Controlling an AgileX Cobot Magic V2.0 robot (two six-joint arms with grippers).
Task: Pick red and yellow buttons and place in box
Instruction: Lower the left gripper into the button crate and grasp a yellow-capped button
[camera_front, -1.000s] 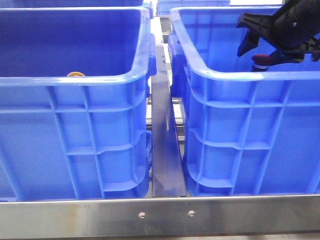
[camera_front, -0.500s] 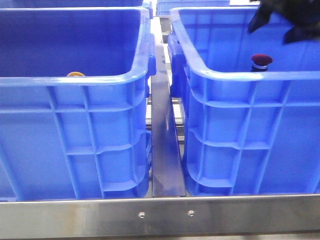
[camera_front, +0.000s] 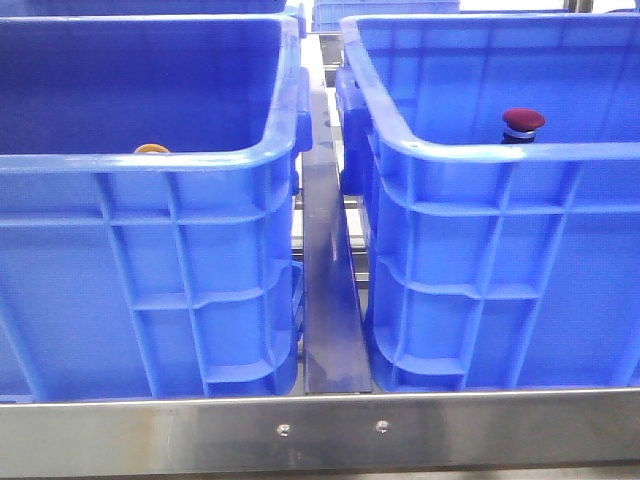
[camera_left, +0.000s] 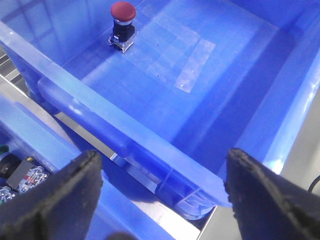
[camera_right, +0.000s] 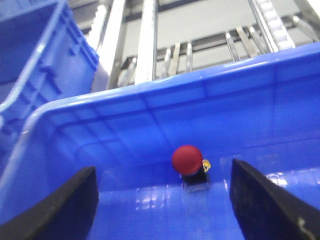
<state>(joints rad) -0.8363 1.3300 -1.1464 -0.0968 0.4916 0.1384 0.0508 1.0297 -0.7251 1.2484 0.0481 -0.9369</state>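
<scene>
Setting, front view: a steel frame rail (camera_front: 330, 428) runs along the near edge; two blue crates stand side by side on it, a metal strip (camera_front: 328, 290) between them; neither arm shows here.
Front view, buttons: the red button (camera_front: 522, 122) stands in the right box (camera_front: 500, 270), cap up, its lower body cut off by the rim; in the left crate (camera_front: 150, 270) only an orange sliver (camera_front: 152, 149) clears the rim, probably the yellow button.
Left wrist view: the left gripper (camera_left: 162, 192) hangs spread wide, holding nothing, above the box's rim; the red button stands upright on the box floor, domed cap over a dark collar and pale base; dark parts in the neighbouring crate are hard to make out.
Right wrist view: the right gripper (camera_right: 162, 200) is spread and empty; the red button sits well beyond it, near the far wall, long axis vertical; the picture is blurred.
</scene>
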